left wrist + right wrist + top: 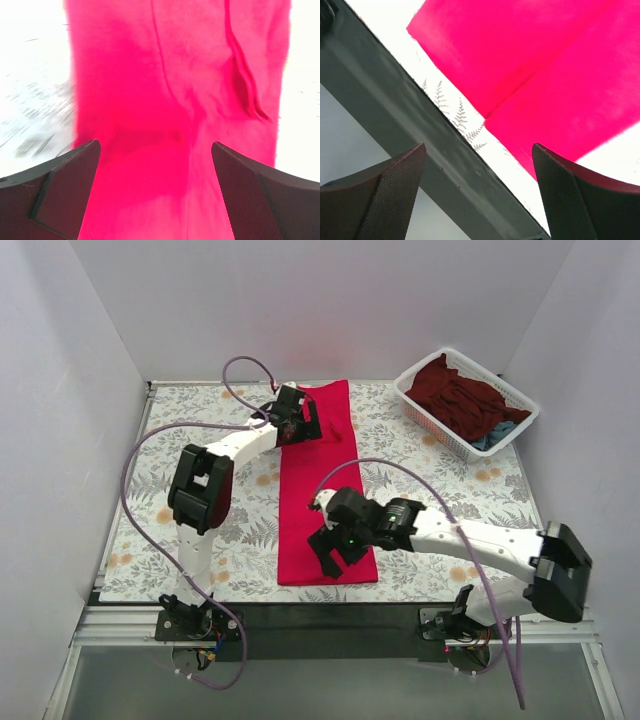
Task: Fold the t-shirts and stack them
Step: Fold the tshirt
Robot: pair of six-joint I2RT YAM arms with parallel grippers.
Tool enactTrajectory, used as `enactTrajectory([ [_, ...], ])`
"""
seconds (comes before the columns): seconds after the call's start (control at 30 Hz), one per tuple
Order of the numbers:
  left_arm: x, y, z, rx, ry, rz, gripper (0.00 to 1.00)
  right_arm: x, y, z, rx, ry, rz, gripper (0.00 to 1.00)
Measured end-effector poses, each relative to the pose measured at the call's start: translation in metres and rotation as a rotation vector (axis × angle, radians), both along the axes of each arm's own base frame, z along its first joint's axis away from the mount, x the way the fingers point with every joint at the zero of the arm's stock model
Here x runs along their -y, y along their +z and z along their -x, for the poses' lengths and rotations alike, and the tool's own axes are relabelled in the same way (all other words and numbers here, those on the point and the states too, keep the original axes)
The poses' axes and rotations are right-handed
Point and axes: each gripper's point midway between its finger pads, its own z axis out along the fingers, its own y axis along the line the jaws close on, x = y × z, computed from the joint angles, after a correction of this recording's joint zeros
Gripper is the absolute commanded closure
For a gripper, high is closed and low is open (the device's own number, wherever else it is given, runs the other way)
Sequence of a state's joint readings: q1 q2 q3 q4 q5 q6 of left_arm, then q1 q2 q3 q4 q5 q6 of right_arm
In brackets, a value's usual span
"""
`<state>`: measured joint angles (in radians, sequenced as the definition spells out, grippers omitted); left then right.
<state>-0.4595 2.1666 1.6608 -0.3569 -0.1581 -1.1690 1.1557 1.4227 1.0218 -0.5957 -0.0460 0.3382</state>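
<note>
A: What is taking up the most room?

B: The bench [450, 490] in its fern-print cover. Down its middle the crimson t-shirt [315, 490] is lying as one long narrow strip, running from the far edge almost to the near one.

A: And the other shirts?

B: They are waiting in the white basket [430, 425] at the far right corner. The maroon t-shirt [455, 395] is filling most of it, and a teal t-shirt [495, 435] is peeking out at the near side.

A: Where are the arms working?

B: The left end effector [297, 420] is hovering over the strip's far end, and the right end effector [333, 552] is hanging over its near end. Both are standing with fingers wide apart, and neither wrist view is showing any cloth gripped between them.

A: So what am I worrying about?

B: I am guessing that an end-to-end fold is coming. At the near end the right wrist view is showing two layers lying slightly offset. If the fingers are pinching only the upper one, the lengthwise fold is likely going to open. That end is also lying close to the dark rail [420, 150] at the bench front, so a low approach is risking a knock there. Uneven lifting would be skewing the strip.
</note>
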Motion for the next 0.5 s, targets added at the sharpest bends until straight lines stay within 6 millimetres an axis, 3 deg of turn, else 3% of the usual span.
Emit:
enactTrajectory([
  [0.07,-0.008,0.021,0.01,0.006,0.022,0.0,0.07,0.009,0.015,-0.009,0.021,-0.062,-0.056,0.16],
  [0.13,-0.017,0.052,0.027,0.029,0.045,0.023,0.09,0.022,0.014,-0.016,0.017,-0.133,-0.07,0.18],
  [0.23,-0.037,0.092,0.072,0.051,0.079,0.071,0.11,0.051,-0.01,-0.017,-0.026,-0.232,-0.012,0.2],
  [0.3,-0.051,0.105,0.112,0.056,0.092,0.1,0.11,0.068,-0.025,-0.012,-0.055,-0.276,0.027,0.24],
  [0.4,-0.062,0.086,0.181,-0.012,0.081,0.12,0.13,0.088,-0.036,-0.004,-0.088,-0.333,0.051,0.29],
  [0.5,-0.068,0.042,0.247,-0.151,0.061,0.11,0.14,0.096,-0.039,-0.001,-0.107,-0.37,0.046,0.32],
])
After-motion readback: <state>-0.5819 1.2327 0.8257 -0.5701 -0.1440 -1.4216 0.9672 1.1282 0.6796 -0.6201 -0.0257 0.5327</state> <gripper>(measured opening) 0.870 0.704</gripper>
